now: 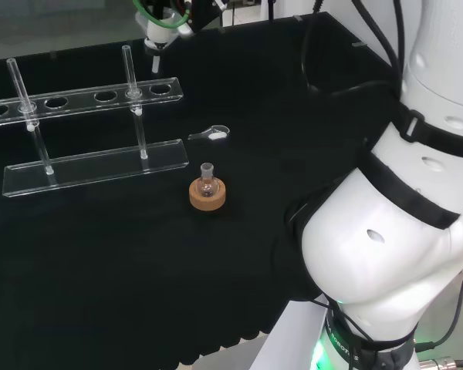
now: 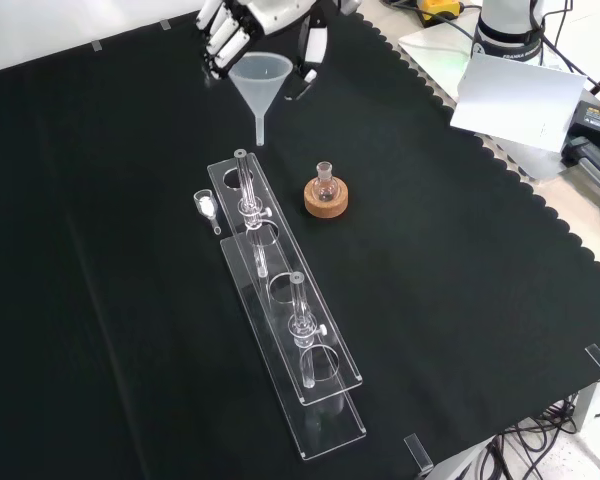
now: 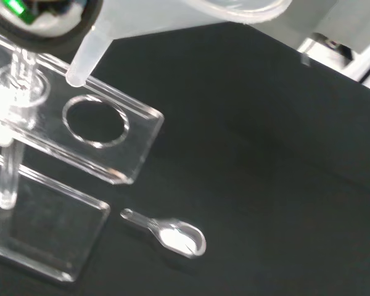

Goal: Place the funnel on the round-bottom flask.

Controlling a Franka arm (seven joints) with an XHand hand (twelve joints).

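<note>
Main risk, as a guess: the funnel (image 2: 259, 84) hung above the far end of the rack (image 2: 280, 300), so its spout could clip the rack or a tube on the way to the flask (image 2: 325, 180). The flask neck looked narrow, and a tilted spout might miss it or tip the flask off its cork ring (image 2: 326, 197).

The hand (image 2: 242, 28) sat at top centre of the front view, fingers curled round the funnel's rim, spout pointing down. The flask stood at centre of the front view, lower right of the funnel, well apart from it. A small scoop (image 2: 207, 207) lay left of the rack.
</note>
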